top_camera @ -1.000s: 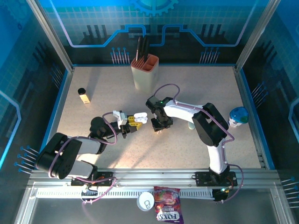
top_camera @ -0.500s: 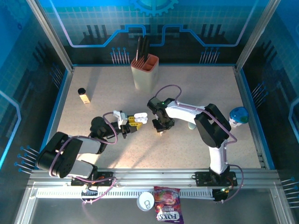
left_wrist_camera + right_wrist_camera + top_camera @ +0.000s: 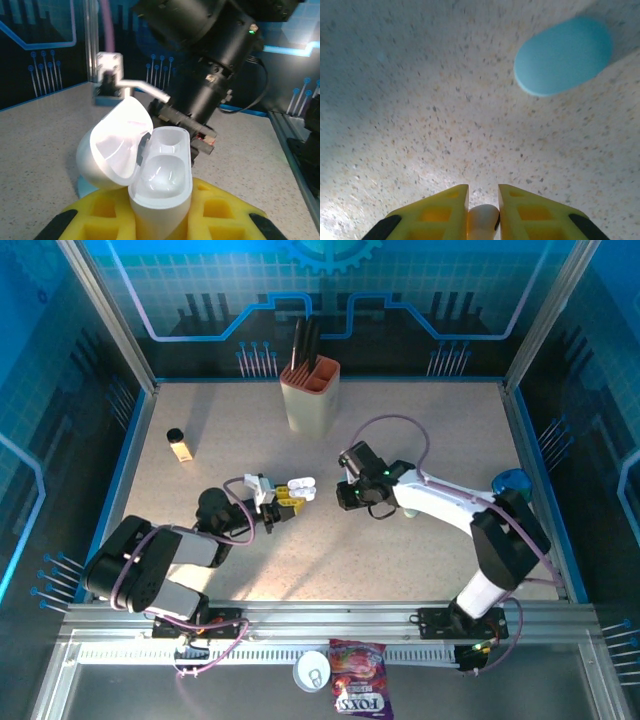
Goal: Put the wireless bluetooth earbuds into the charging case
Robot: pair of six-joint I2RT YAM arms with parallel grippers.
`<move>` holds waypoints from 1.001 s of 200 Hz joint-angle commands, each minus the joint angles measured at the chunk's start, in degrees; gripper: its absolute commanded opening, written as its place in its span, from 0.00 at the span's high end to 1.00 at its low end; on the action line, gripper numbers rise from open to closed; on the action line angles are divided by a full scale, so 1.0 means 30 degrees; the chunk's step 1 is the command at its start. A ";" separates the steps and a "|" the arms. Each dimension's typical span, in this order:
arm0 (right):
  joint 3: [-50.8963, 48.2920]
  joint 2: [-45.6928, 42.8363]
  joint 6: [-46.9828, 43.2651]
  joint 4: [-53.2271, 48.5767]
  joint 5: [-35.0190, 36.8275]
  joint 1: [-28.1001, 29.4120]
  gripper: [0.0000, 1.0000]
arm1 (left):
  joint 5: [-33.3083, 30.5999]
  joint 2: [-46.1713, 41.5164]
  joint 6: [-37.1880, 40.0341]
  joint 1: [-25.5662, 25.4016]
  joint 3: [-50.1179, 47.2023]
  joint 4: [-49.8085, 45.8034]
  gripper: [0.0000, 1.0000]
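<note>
1. earbud (image 3: 483,217) pinched in the right end effector (image 3: 483,192), above the counter (image 3: 420,100).
2. right arm stretches leftward.
3. left arm held raised; left end effector (image 3: 162,197) clamps the open charging case (image 3: 161,175).

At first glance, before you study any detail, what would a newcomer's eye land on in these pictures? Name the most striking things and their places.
The open white charging case, lid tipped back and both wells empty, stands out first, clamped in the left gripper near the middle of the speckled table. Next comes the teal pebble-shaped case lying on the table beyond the right gripper, whose yellow fingers pinch a small pale earbud.
</note>
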 commanded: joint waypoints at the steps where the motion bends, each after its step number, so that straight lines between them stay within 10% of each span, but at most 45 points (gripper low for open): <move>1: -0.1525 -0.1696 0.0325 0.4268 0.0286 -0.0409 0.78 | -0.1563 0.0399 -0.0423 -0.0449 0.0678 0.0224 0.93; 94: -0.3818 -0.5593 -0.2531 1.0148 0.1168 -0.0842 0.79 | -0.7681 -0.0222 -0.2827 -0.3973 0.2652 -0.5707 0.94; 200: -0.3480 -0.5339 -0.2839 1.1779 -0.2098 -0.0968 0.80 | -0.7326 -0.0496 -0.3666 -0.4283 0.4501 -0.8457 0.93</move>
